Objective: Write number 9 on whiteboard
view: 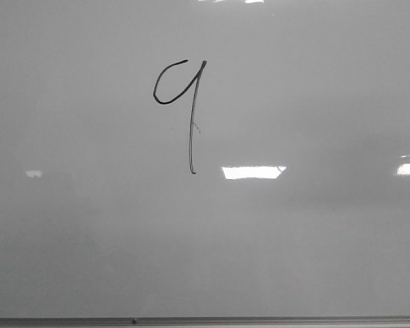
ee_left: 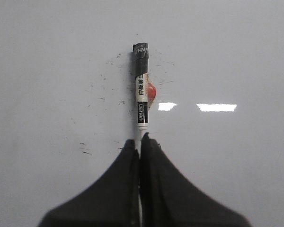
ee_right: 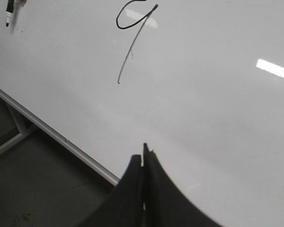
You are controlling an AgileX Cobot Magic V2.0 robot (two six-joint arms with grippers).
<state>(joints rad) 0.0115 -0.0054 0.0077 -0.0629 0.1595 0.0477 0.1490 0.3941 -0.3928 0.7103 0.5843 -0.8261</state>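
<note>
On the whiteboard (view: pixel 314 232) the number 9 (view: pixel 190 116) looks finished: open loop upper left of a long straight tail, tail running nearly vertical in the front view, black stroke, sitting in the upper-middle of the board. Small stray tick beside the tail midway down.

Left hand (ee_left: pixel 141 142) is pinching a marker (ee_left: pixel 142 94), fingers pressed tight on the lower barrel, dark cap end pointing away from the wrist. Marker's long axis runs in line with the hand. Whether the far end touches the board I cannot tell. No part of the 9 shows in the left wrist view, only faint smudges and specks, so that hand seems off to the side of the digit.

Right hand (ee_right: pixel 144 153) is pressed together and holds nothing. It sits over the board near the metal edge strip (ee_right: pixel 61 139), with the 9 well ahead of it and the tail's lower end pointing roughly back toward that edge. The marker shows at the far corner of that view, well apart from the 9.

Judgement: writing is done; what's left is retracting. Left arm should lift straight off the surface so the tip cannot drag a streak. Lots of bare board all round the digit, so room is fine. Right arm: watch the edge strip and frame under it when pulling back.
</note>
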